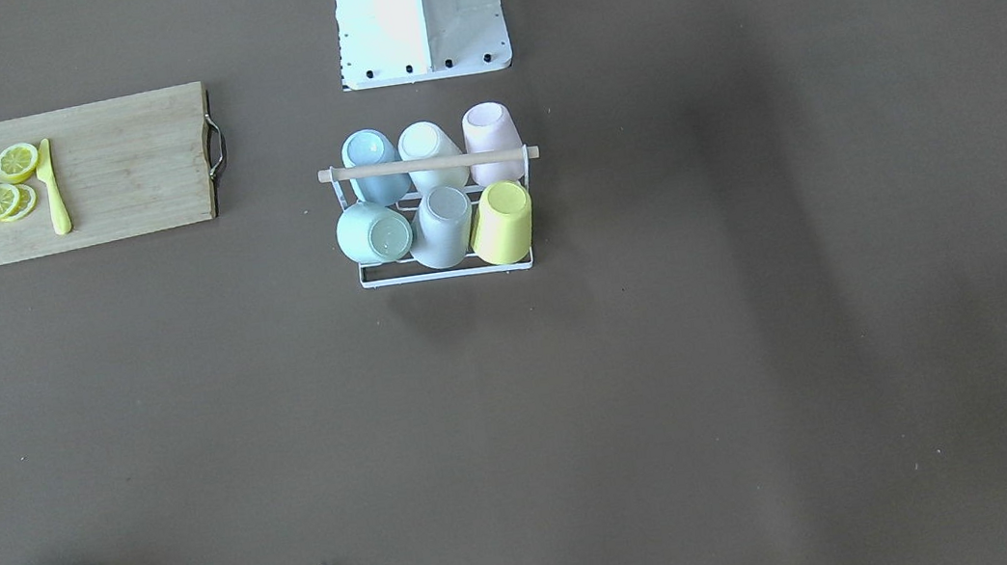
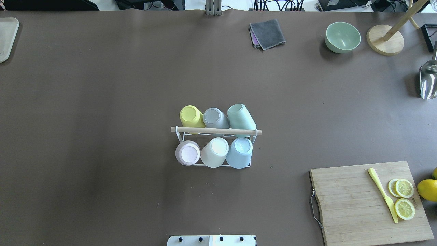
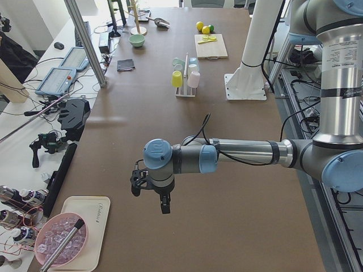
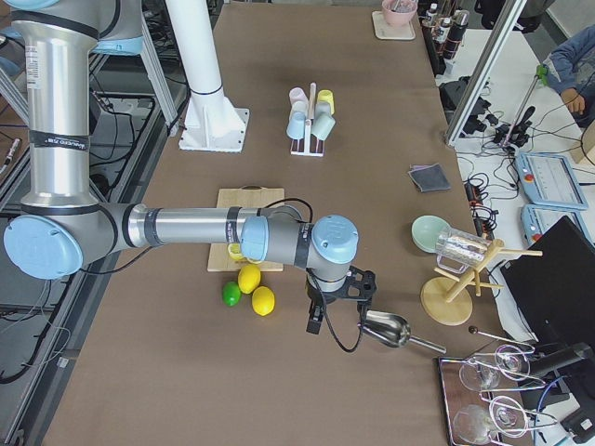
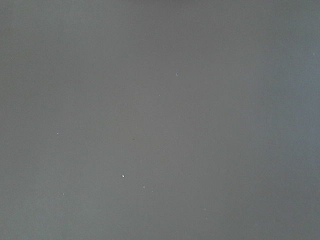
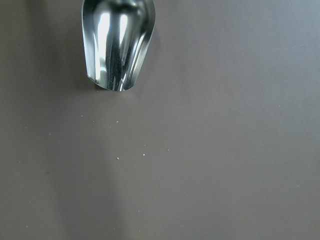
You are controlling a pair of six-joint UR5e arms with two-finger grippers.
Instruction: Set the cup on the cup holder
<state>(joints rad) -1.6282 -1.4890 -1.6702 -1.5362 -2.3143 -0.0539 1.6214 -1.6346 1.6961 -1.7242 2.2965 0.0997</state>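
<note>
The white wire cup holder [image 2: 218,131] with a light wooden rod across its top stands at the table's middle, and also shows in the front view [image 1: 430,164]. Several cups sit upside down on its prongs: yellow [image 2: 191,116], grey [image 2: 214,118] and mint [image 2: 240,116] in the far row, pink [image 2: 187,153], white [image 2: 214,152] and blue [image 2: 239,152] in the near row. My left gripper [image 3: 150,195] hangs over bare table far to the left of the rack. My right gripper [image 4: 337,302] hangs far to the right, by a metal scoop. I cannot tell whether either is open or shut.
A wooden cutting board [image 2: 355,205] with lemon slices and a yellow knife lies near right, with lemons [image 2: 427,190] beside it. A metal scoop [image 2: 428,80], a green bowl [image 2: 342,37], a wooden stand [image 2: 385,41] and a grey cloth [image 2: 267,33] lie far right. A tray [image 2: 6,37] sits far left.
</note>
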